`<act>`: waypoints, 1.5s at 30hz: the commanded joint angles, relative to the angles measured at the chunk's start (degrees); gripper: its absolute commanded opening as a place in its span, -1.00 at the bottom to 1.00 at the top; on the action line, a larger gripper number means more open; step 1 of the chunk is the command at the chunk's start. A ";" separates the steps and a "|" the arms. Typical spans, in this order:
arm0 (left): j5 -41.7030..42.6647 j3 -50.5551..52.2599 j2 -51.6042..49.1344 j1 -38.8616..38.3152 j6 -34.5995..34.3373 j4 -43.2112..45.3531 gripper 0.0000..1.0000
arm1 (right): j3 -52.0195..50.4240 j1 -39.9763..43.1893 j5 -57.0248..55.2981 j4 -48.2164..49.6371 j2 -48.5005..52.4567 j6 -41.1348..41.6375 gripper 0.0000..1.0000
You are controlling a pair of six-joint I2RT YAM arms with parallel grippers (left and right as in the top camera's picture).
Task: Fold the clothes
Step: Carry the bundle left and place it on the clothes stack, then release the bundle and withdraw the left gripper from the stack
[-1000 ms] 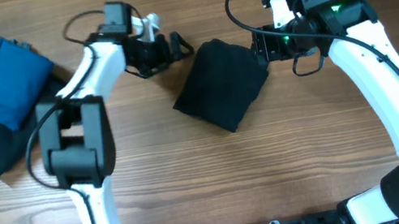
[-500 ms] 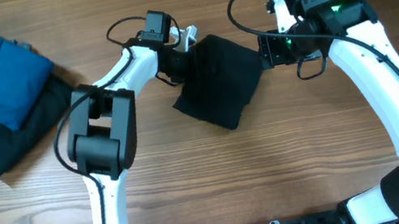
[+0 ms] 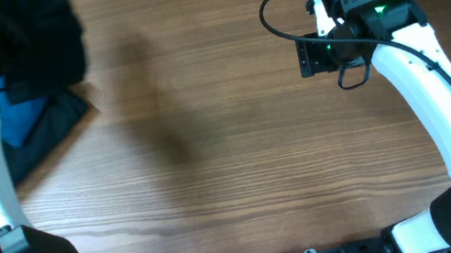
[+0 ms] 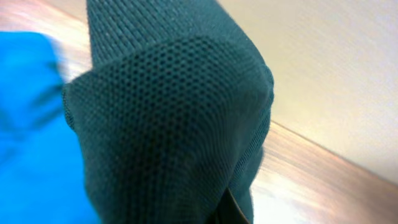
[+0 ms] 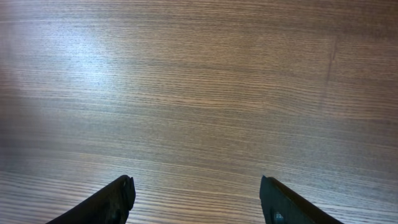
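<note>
Black knit clothes [image 3: 42,33] bunched at the far-left corner of the counter [image 3: 211,148], raised over the bright blue garment [image 3: 24,120] and the plain black garment [image 3: 55,133] lying partly under it. Gripped there by the left end effector [image 3: 2,45], clenched on the fabric, fingers buried in cloth. From the left wrist, mesh weave filling most of the view, blue at its left. Right end effector [image 3: 306,56] released, fingers [image 5: 112,199] spread wide over bare wood grain, well apart from the clothes.
</note>
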State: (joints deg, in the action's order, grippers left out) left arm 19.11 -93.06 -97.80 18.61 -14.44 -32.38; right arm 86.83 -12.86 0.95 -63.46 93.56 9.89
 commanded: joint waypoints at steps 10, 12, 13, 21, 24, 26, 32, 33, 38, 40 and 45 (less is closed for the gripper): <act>-5.42 -0.37 -7.76 14.03 0.57 3.96 -0.88 | 1.14 -0.13 -1.42 -0.31 -1.16 0.81 0.40; -9.22 -0.37 -8.63 15.13 0.57 7.10 -0.55 | 1.14 -0.13 -1.40 -0.33 -1.16 1.40 0.40; -10.86 -0.37 -8.76 15.80 0.57 8.92 -0.14 | 1.14 -0.13 -1.40 -0.31 -1.16 2.27 0.41; -12.55 -1.09 -0.39 23.80 0.46 10.49 1.00 | 1.14 -0.13 -1.42 0.00 -1.16 2.25 0.45; -2.60 -1.09 2.56 21.64 -2.60 7.87 1.00 | 0.81 -0.13 -1.38 0.20 -1.14 4.26 0.58; 1.40 -1.09 2.23 17.46 -3.06 5.29 1.00 | 0.81 -0.02 -0.87 1.31 -1.09 7.76 0.82; -8.15 -1.03 -3.89 -9.33 -2.23 -10.91 1.00 | 0.81 5.27 9.66 5.31 -1.09 9.94 0.99; -8.57 -1.03 -5.51 -12.81 -0.87 -14.73 1.00 | 0.81 7.50 9.62 4.04 -1.09 9.51 0.99; -17.92 -1.03 -10.64 -21.46 -0.66 -40.39 1.00 | 0.81 15.32 12.79 -6.91 -1.09 -1.03 0.98; -17.73 -1.03 -10.27 -21.33 -1.40 -46.75 1.00 | 0.79 16.44 12.17 -12.83 -1.09 -1.01 0.99; -18.23 -0.46 -7.56 -21.27 -1.38 -54.73 1.00 | -0.13 16.96 12.24 -20.83 -2.80 -3.96 0.99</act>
State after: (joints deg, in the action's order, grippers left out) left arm 2.31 -93.69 -108.38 -2.79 -15.33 -86.04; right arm 86.98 3.86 12.03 -83.59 93.51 8.36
